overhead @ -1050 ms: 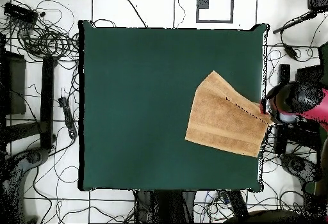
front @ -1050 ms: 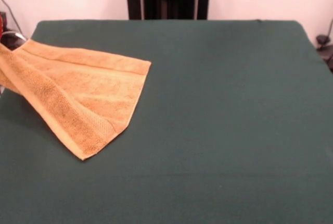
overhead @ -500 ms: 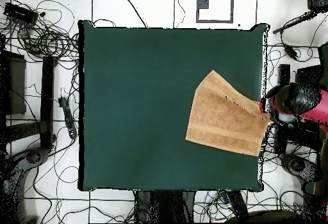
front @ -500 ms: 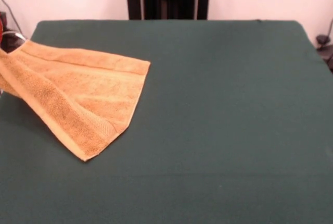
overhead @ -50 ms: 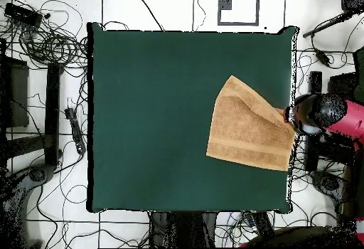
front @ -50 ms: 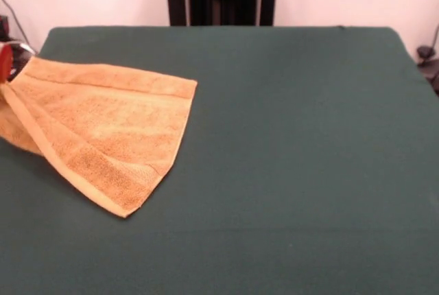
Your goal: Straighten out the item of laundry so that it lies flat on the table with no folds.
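Observation:
The item of laundry (front @ -50 ms: 103,130), a golden-orange towel, lies near the left side of the green table (front @ -50 ms: 288,137) in the front view. One strip is folded diagonally over it, and its left corner rises off the cloth toward the picture's edge. From overhead the towel (overhead @ -50 ms: 245,129) sits by the table's (overhead @ -50 ms: 156,118) right edge, one corner drawn up to my gripper (overhead @ -50 ms: 289,115). The gripper hangs at that edge, shut on the corner, with the red and black arm (overhead @ -50 ms: 330,114) behind it. Only a red sliver of the gripper (front @ -50 ms: 3,65) shows in the front view.
Tangled cables (overhead @ -50 ms: 50,43) and black stands (overhead @ -50 ms: 50,111) lie on the floor left of the table in the overhead view. More gear (overhead @ -50 ms: 316,82) sits on the floor just beyond the table's right edge, under the arm.
The gripper has drawn the held corner a little along the table's edge. The folded strip has swung and the towel has opened wider, its near corner sliding slightly toward the table's middle.

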